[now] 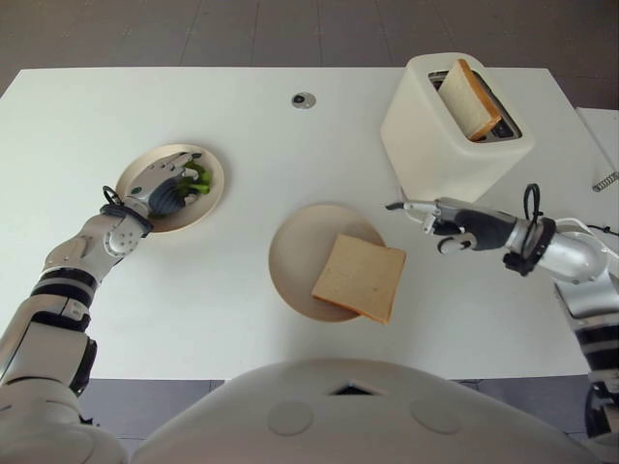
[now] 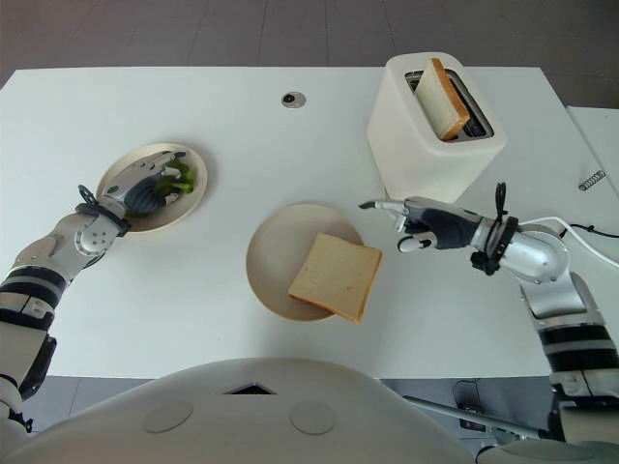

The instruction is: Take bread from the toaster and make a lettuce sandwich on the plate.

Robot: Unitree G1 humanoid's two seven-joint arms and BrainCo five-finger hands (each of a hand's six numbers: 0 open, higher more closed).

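Table (image 1: 242,145): white, toaster (image 1: 435,145) far right, grommet (image 1: 304,100) at back | floor (image 1: 193,29): grey tiles

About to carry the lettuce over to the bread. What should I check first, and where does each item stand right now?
1. Left hand on the lettuce: ok, it lies over it on the small plate.
2. Lettuce actually gripped: cannot tell.
3. Bottom slice on the centre plate: ok, though part of it overhangs the rim.
4. Slice top bare for the lettuce: ok.
5. Right hand out of the path: ok, it is beside the toaster, right of the centre plate.
6. Second slice ready: ok, upright in the toaster slot.
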